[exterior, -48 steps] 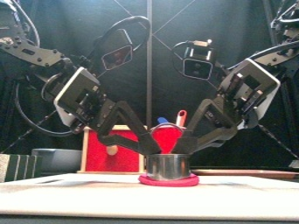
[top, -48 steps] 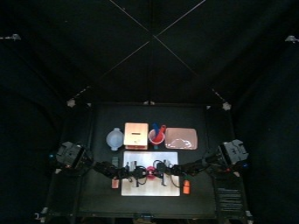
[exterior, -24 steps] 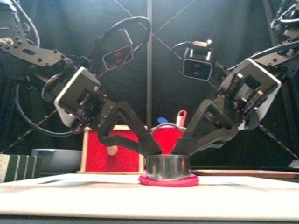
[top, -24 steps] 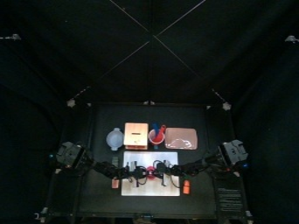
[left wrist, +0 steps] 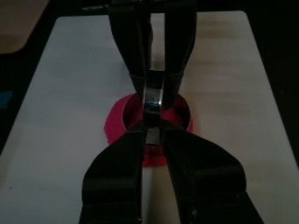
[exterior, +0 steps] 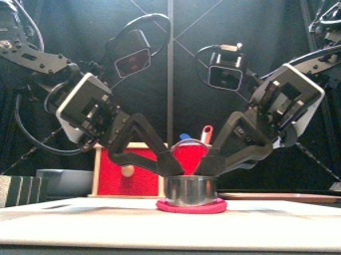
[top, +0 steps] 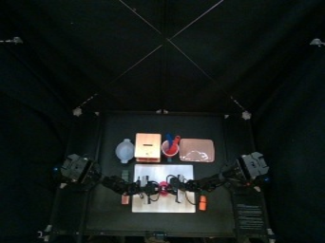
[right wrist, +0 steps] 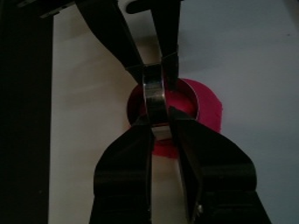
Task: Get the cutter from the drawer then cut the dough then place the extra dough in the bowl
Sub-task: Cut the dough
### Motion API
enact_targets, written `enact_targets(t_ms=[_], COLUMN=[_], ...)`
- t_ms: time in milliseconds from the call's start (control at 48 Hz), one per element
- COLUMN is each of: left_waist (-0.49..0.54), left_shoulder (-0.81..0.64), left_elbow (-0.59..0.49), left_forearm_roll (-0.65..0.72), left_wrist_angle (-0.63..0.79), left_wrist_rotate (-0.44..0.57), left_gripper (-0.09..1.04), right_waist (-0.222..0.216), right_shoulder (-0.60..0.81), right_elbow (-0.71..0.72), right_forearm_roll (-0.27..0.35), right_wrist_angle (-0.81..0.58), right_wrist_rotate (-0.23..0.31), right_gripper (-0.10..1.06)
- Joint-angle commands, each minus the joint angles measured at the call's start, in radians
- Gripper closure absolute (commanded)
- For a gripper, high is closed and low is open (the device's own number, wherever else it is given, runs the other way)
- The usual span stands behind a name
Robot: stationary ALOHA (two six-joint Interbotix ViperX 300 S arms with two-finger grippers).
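Booth: black curtains [top: 162, 57] close off the back and sides behind a small black table [top: 95, 204].
Board: a white cutting board [top: 165, 202] lies at the middle of the table's front edge.
Dough: a flat pink dough [exterior: 168, 207] disc lies on the board, near the board's middle; its rim shows all round the foot of the cutter.
Cutter: the round metal cutter [exterior: 193, 188] stands upright on the dough, between the two grippers.
Left gripper: the left gripper [exterior: 163, 166] slants down from the left to the cutter's upper rim, its jaws pressed together and pinching the cutter.
Right gripper: the right gripper [exterior: 222, 166] slants down from the right in mirror fashion, its jaws likewise clamped on the cutter, opposite the left one; the wrist views show the two pairs of jaws facing each other tip to tip over the dough.
Box: the wooden box [top: 150, 147] with its red drawer front sits behind the board, toward the back edge.
Bowl: the blue-grey bowl [top: 124, 149] stands just left of the box, well apart from the dough.
Cup: a red cup [exterior: 194, 154] holding a blue knife [exterior: 184, 139] and a red knife [exterior: 206, 132] stands just right of the box.
Tray: a pink tray [top: 200, 149] lies right of the cup, toward the back right corner.
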Motion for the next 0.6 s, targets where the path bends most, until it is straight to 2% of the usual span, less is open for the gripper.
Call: enact_targets(t_ms=[21,604], left_waist=[-0.067,-0.064], left_shoulder=[0.054,0.054], left_elbow=[0.005,0.008], left_forearm_roll=[0.003,0.003], left_wrist_angle=[0.081,0.083], left_wrist_rotate=[-0.006,-0.006], left_gripper=[0.37,0.37], right_waist=[0.008,0.002], right_shoulder=[0.100,0.098], right_elbow=[0.028,0.031], right_forearm_roll=[0.023,0.025], right_wrist_angle=[0.066,0.064], right_wrist_rotate=[0.017,0.015], right_gripper=[0.52,0.52])
